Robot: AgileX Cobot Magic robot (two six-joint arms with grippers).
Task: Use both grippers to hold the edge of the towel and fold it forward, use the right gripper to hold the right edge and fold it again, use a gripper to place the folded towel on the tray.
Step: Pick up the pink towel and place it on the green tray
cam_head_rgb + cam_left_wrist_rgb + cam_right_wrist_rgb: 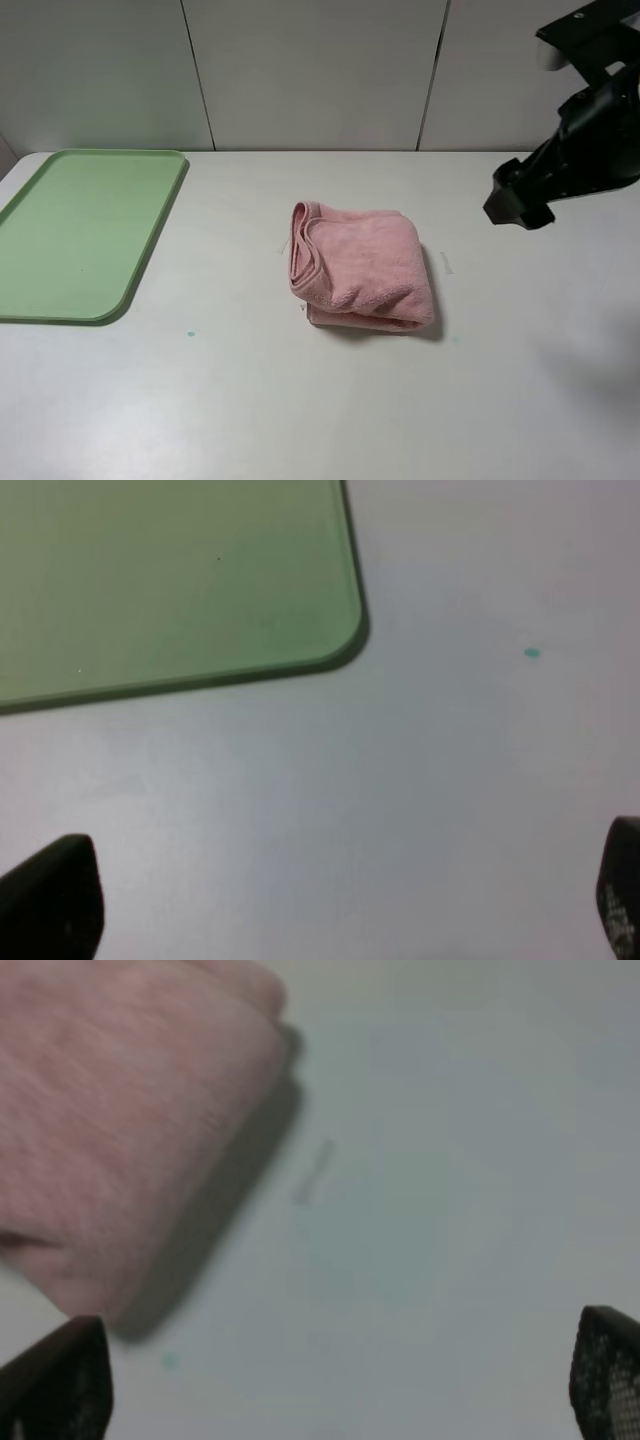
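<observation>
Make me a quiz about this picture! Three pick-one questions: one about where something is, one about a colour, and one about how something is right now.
1. Where is the towel?
A. on the tray
B. on the table, to the right of the tray
C. hanging from an arm

2. What colour is the tray?
A. light green
B. blue
C. white

3. How is the right end effector?
A. shut on the towel
B. shut on the tray
C. open, holding nothing

Answers:
1 B: the towel lies folded on the bare table, apart from the tray.
2 A: the high view shows the tray's flat light-green surface and rim.
3 C: the right wrist view shows its jaws far apart, with only table between them.
</observation>
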